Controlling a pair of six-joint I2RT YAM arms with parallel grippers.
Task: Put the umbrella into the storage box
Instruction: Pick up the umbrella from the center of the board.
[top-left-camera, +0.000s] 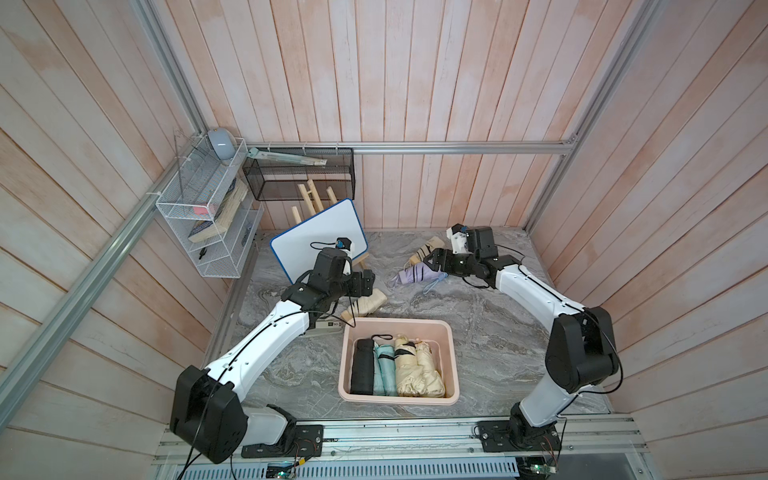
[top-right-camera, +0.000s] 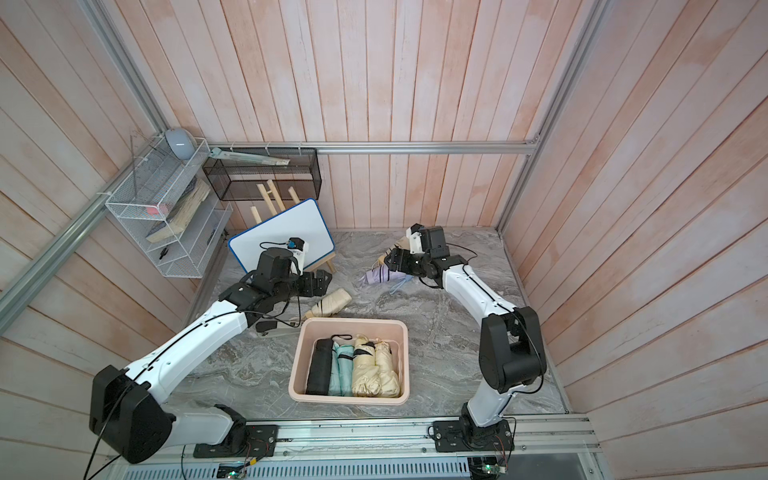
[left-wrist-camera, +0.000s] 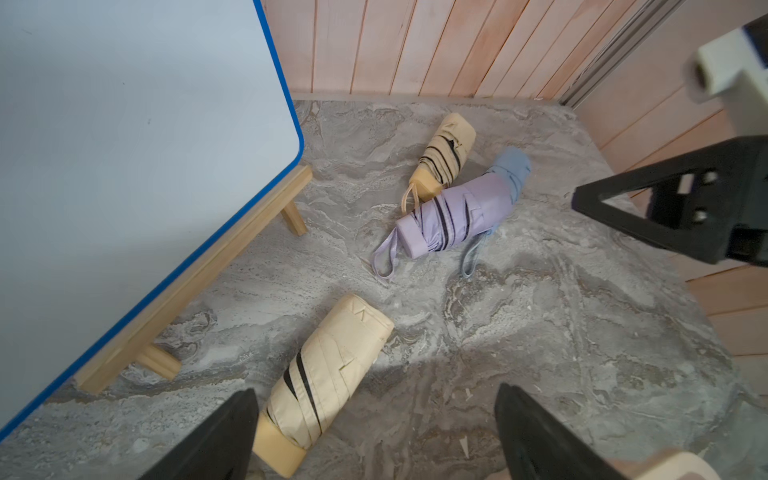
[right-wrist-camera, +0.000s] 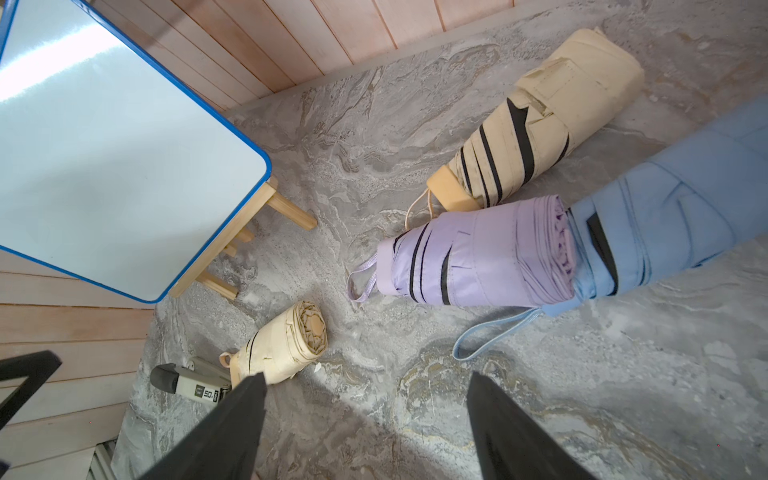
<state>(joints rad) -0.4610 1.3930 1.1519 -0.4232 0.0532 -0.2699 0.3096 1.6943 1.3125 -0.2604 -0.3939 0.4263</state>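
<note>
Left wrist view: my left end effector (left-wrist-camera: 376, 388) hangs released, jaws spread to straddle the cream umbrella (left-wrist-camera: 328, 374) — my right end effector (right-wrist-camera: 366, 374), also released, faces the lilac umbrella (right-wrist-camera: 478, 253).

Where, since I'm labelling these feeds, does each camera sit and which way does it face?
Both top views: high in front, looking down on the storage box and both arms.
Left wrist: on the left arm, facing the nearest cream umbrella; open left gripper shows.
Right wrist: on the right arm, facing the lilac umbrella; open right gripper shows.
Wrist views share the whiteboard.
</note>
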